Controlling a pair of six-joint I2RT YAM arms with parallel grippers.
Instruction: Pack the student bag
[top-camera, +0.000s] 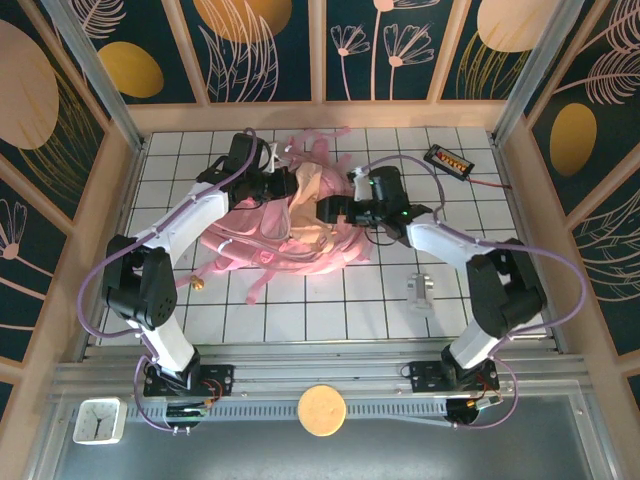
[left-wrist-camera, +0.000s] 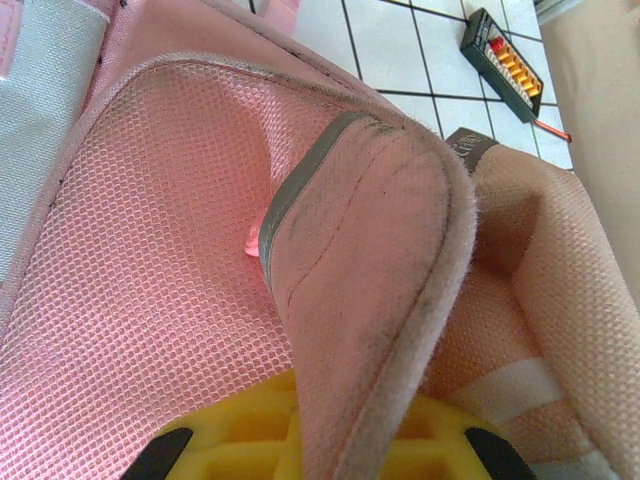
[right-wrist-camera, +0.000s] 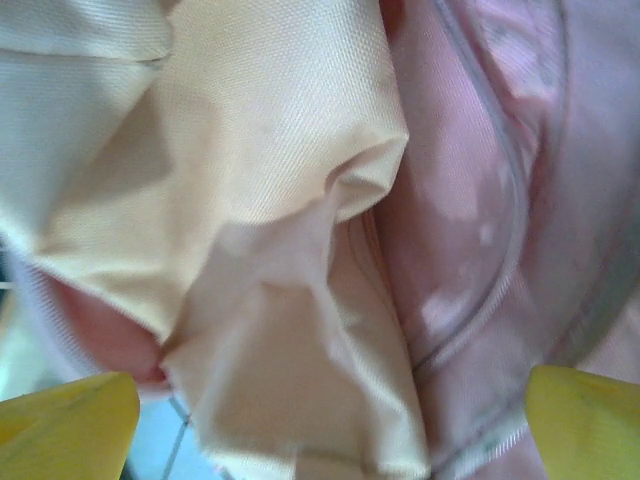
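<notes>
The student bag (top-camera: 262, 238), a big soft pink backpack with long straps, lies crumpled in the middle of the tiled table. My left gripper (top-camera: 272, 176) is near its middle. In the left wrist view the left gripper (left-wrist-camera: 325, 455) is shut on a padded pink flap of the student bag (left-wrist-camera: 370, 250), with pink mesh beside it. My right gripper (top-camera: 338, 208) hovers over the bag from the right. Its yellow fingertips (right-wrist-camera: 70, 420) stand wide open, with crumpled beige fabric (right-wrist-camera: 270, 250) and shiny pink bag cloth (right-wrist-camera: 470, 200) in between. Nothing is gripped there.
A black device with orange buttons (top-camera: 447, 160) and a red lead lies at the back right, also in the left wrist (left-wrist-camera: 505, 62) view. A small pale grey object (top-camera: 420, 290) stands front right. A tiny gold thing (top-camera: 198, 284) lies front left. Wooden walls enclose the table.
</notes>
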